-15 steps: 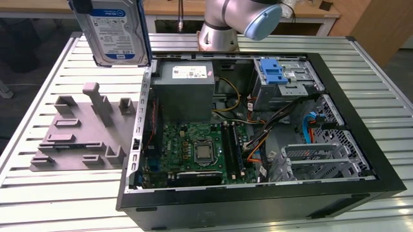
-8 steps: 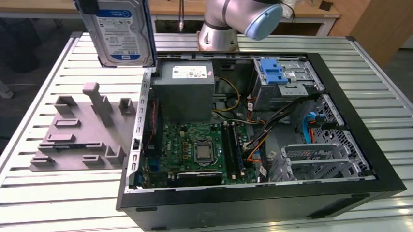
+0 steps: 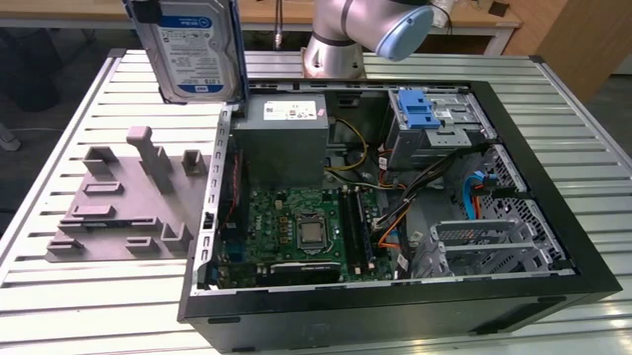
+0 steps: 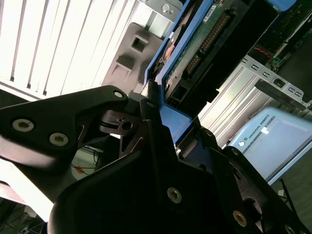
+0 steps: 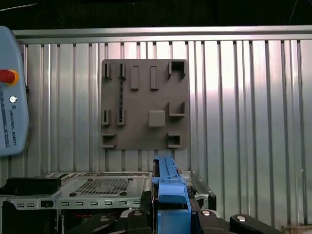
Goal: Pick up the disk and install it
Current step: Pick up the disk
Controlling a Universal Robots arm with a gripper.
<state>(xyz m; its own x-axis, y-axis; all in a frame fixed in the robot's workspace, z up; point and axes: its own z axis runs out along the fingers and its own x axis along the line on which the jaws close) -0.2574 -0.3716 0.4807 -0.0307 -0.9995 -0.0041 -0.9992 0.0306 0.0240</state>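
The disk (image 3: 192, 48) held upright, long axis vertical, label toward the exterior view, clamped by the end effector (image 5: 171, 202)

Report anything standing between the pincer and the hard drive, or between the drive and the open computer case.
Nothing visible. The black pincer is shut on the blue carrier frame of the silver label-faced hard drive, held aloft beside the open black computer case; only air separates them.
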